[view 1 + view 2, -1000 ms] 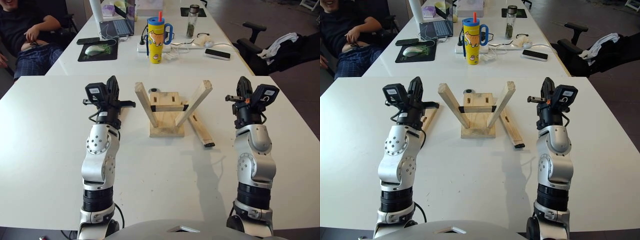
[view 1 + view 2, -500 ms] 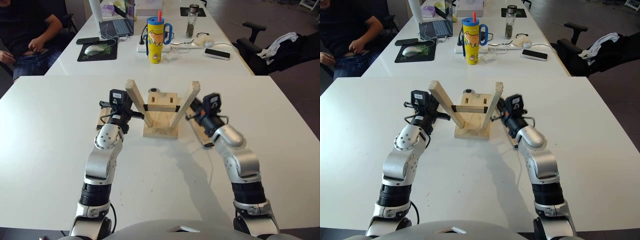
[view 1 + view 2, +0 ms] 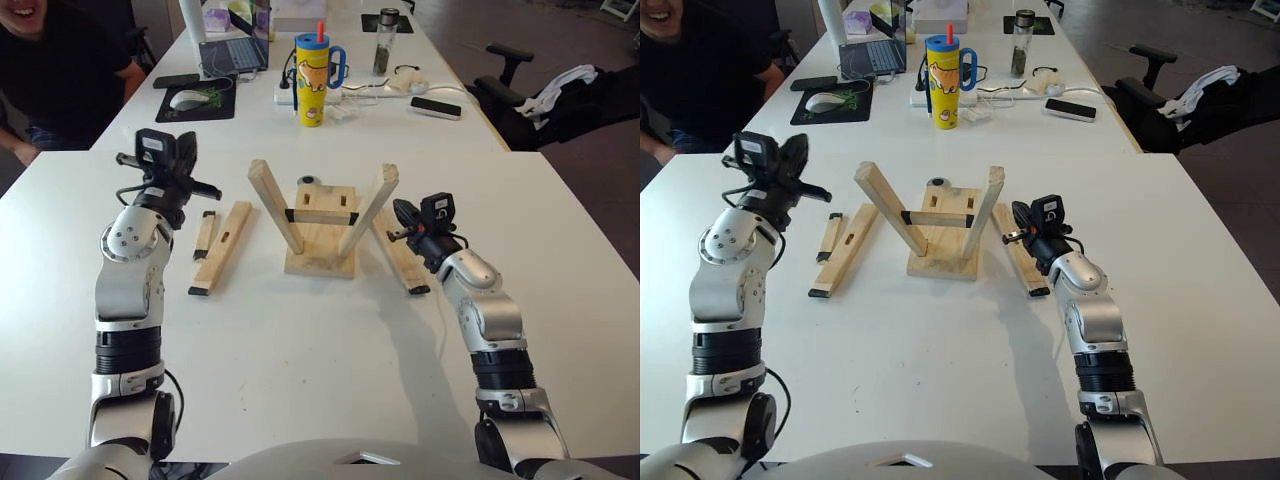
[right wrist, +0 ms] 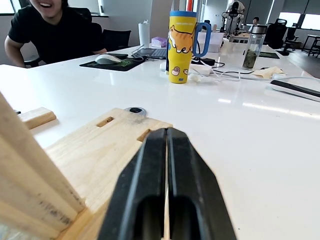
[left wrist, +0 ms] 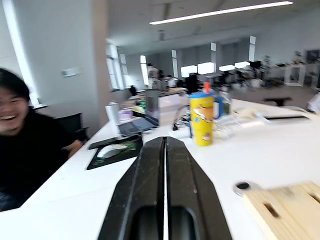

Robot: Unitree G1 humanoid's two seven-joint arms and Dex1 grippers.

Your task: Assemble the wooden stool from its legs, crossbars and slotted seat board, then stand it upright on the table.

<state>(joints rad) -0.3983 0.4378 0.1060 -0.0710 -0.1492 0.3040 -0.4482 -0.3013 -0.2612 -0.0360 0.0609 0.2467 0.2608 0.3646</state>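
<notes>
The slotted seat board [image 3: 322, 258] lies flat at the table's middle. Two legs [image 3: 275, 205] [image 3: 368, 208] rise from it in a V, joined by a crossbar [image 3: 320, 216]. A loose leg [image 3: 402, 258] lies just right of the board. Another loose leg [image 3: 222, 248] and a short crossbar [image 3: 205, 233] lie to its left. My left gripper [image 3: 184, 163] is held up over the table's left side, shut and empty [image 5: 165, 141]. My right gripper [image 3: 400, 216] is low over the right loose leg, beside the right upright leg, shut with nothing in it [image 4: 166, 132].
A small dark round object [image 3: 308, 181] sits behind the board. On the far table stand a yellow cup [image 3: 313, 80], a mouse pad with mouse [image 3: 192, 100], a laptop [image 3: 235, 50], a phone [image 3: 435, 107] and a bottle [image 3: 381, 45]. Bare tabletop [image 3: 320, 360] stretches in front.
My left arm has swung out to the left, away from the stool, uncovering the left leg and short crossbar. My right gripper has moved down and in to the left.
</notes>
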